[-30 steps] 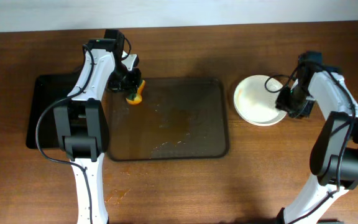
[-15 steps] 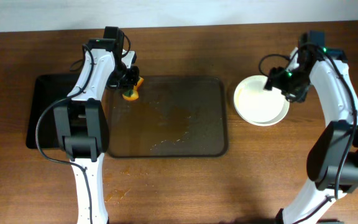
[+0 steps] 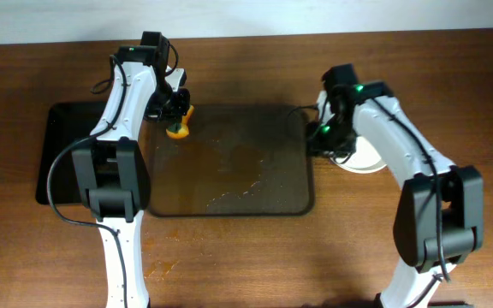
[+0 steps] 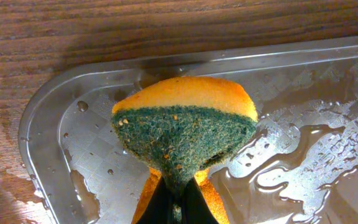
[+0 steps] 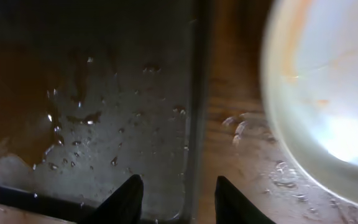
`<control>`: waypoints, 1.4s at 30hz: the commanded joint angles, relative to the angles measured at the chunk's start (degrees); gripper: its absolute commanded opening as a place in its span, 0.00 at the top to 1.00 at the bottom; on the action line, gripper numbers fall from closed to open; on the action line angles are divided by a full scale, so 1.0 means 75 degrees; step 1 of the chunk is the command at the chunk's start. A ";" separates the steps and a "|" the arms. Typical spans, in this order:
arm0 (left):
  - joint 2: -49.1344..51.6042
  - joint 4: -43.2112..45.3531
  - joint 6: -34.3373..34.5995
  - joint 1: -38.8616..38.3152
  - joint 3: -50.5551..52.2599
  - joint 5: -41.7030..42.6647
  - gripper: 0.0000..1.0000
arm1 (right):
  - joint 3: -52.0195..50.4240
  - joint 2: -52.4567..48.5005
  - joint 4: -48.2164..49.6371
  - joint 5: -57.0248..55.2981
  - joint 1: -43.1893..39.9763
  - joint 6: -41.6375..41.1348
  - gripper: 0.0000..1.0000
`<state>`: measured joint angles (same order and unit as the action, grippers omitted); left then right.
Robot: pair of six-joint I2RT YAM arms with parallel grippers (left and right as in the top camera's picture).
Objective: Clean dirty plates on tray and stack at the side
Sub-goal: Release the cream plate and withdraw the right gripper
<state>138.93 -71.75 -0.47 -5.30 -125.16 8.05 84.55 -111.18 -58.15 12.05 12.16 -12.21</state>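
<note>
The dark brown tray lies mid-table, wet and smeared with sauce, with no plate on it. My left gripper is shut on an orange and green sponge over the tray's far left corner. A stack of white plates sits on the table right of the tray, mostly hidden under my right arm. The top plate looks nearly plain white. My right gripper is open and empty, its fingers straddling the tray's right rim.
A smaller black tray lies at the left, next to the brown tray. Water drops wet the wood between tray and plates. A sauce smear marks the table in front.
My right gripper has left the plate stack and swung left to the tray's right rim. My left gripper with the sponge has shifted slightly toward the tray's far left corner.
</note>
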 commanded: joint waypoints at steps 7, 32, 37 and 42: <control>-0.0026 0.0041 -0.0117 0.0006 -0.0169 -0.0052 0.99 | -0.1515 0.0015 0.1722 -0.0487 0.0128 -0.0058 0.68; -0.0026 0.0044 -0.0117 0.0006 -0.0169 -0.0052 1.00 | -0.1813 -0.0411 0.3471 -0.0638 0.0119 0.0600 0.85; -0.0210 -0.0530 -0.0117 0.0114 -0.1003 -0.0055 1.00 | -0.0592 -0.0239 0.2165 -0.0638 0.0119 0.0597 0.32; -0.0609 -0.2090 -0.0114 0.0595 -0.2573 -0.1005 1.00 | 0.1696 -0.0125 -0.0050 -0.0632 0.0128 0.0592 0.03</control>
<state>138.37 -83.02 -0.47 -3.51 -139.15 6.44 89.76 -113.19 -53.47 7.97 13.02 -7.94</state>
